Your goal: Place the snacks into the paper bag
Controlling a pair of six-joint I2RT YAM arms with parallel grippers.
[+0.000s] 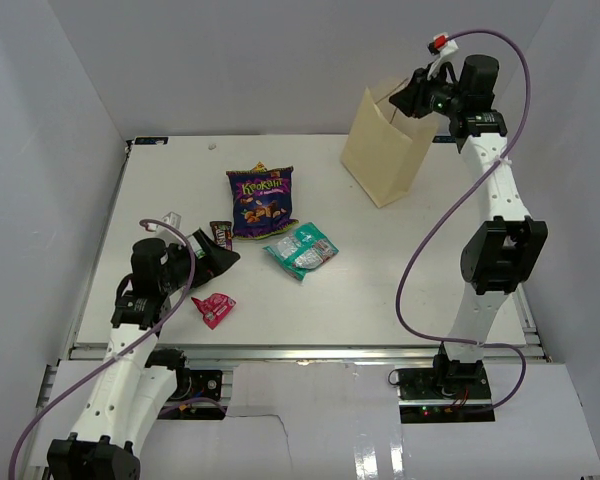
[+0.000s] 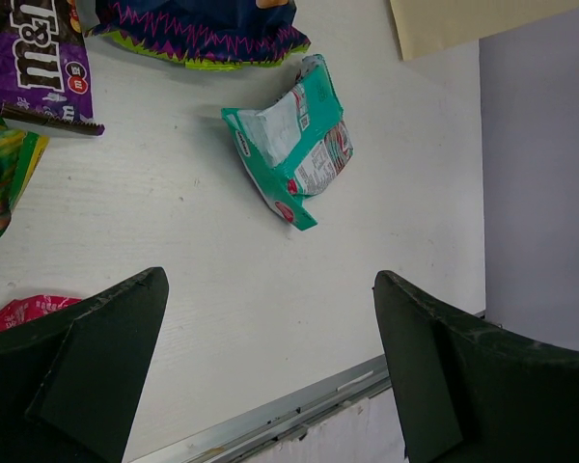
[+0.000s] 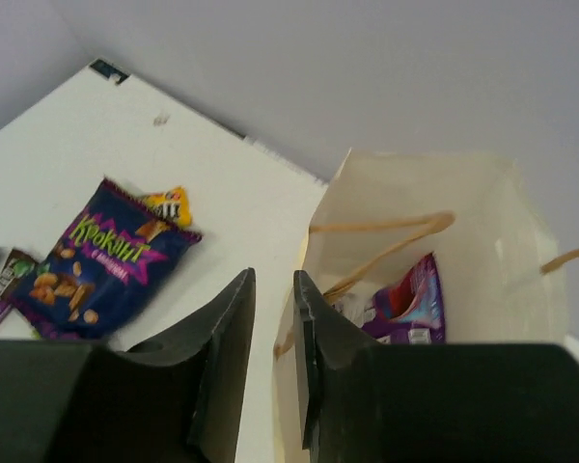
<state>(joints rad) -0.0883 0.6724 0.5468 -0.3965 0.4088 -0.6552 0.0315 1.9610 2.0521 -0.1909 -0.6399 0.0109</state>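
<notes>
Counting perhaps six snacks outside one paper bag; left hand gapes empty, right hand unclear.

One paper bag. Six packets loose on the table: one purple chip bag, one teal pouch, one M&M's pack, one red wrapper, one yellow pack, one green pack. Inside the bag, one candy bag visible.

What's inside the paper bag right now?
A purple-pink candy bag and something pale beside it. The rest of the paper bag is hidden behind the right gripper.

left gripper fingers spread wide | teal-white pouch on table | purple M&M's packet top left
</notes>
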